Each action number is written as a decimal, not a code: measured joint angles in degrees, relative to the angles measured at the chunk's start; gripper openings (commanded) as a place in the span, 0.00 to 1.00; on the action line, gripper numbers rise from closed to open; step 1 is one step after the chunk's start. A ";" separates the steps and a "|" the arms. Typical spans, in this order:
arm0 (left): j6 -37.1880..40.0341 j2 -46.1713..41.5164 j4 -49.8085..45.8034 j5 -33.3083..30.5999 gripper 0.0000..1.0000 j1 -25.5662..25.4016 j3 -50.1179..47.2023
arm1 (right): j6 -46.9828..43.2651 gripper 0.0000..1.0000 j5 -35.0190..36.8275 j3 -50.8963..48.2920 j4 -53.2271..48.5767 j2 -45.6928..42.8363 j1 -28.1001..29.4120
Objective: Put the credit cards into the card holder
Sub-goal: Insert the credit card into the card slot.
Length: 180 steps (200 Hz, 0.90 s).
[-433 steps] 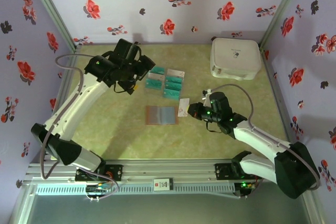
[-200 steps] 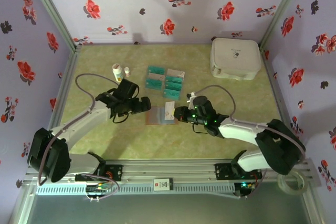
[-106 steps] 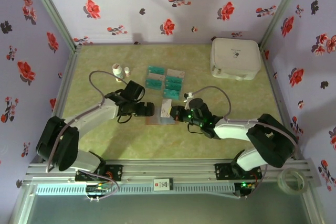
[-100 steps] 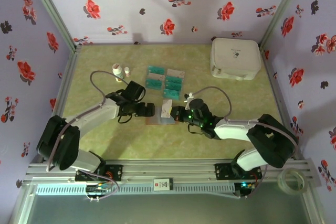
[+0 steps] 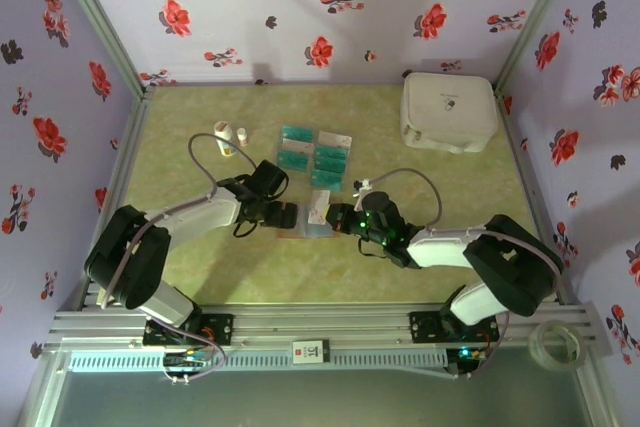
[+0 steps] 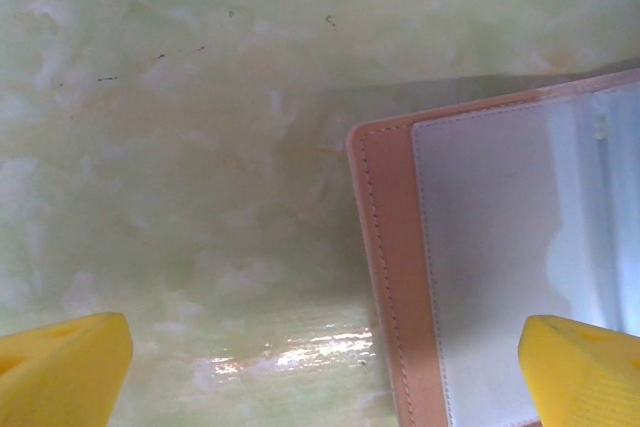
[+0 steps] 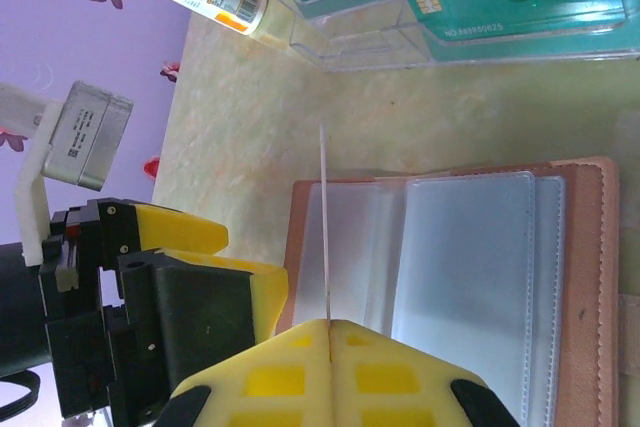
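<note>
Right hand [image 7: 327, 335] pinches a credit card [image 7: 323, 227] over the card holder [image 7: 588, 277]. Left hand [image 6: 325, 369] gapes; unpinned holder may slide.

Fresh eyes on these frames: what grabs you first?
At centre table the right gripper is shut on a pale card, held edge-on over the open card holder with its clear sleeves. Facing it, the open left gripper straddles the holder's edge. Behind them lie rows of teal credit cards, and a big white case sits in the far right corner.
</note>
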 measured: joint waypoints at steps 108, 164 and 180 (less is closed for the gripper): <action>-0.11 2.10 1.79 -2.82 0.99 -0.13 -3.41 | 2.23 0.00 -1.40 -0.70 8.44 6.93 -0.24; -0.35 2.10 2.47 -2.99 0.99 -0.26 -3.78 | 2.23 0.00 -1.64 -1.18 12.15 9.14 -0.24; -0.35 2.10 2.47 -3.02 0.99 -0.26 -3.78 | 2.23 0.00 -1.92 -1.29 13.42 10.14 -0.24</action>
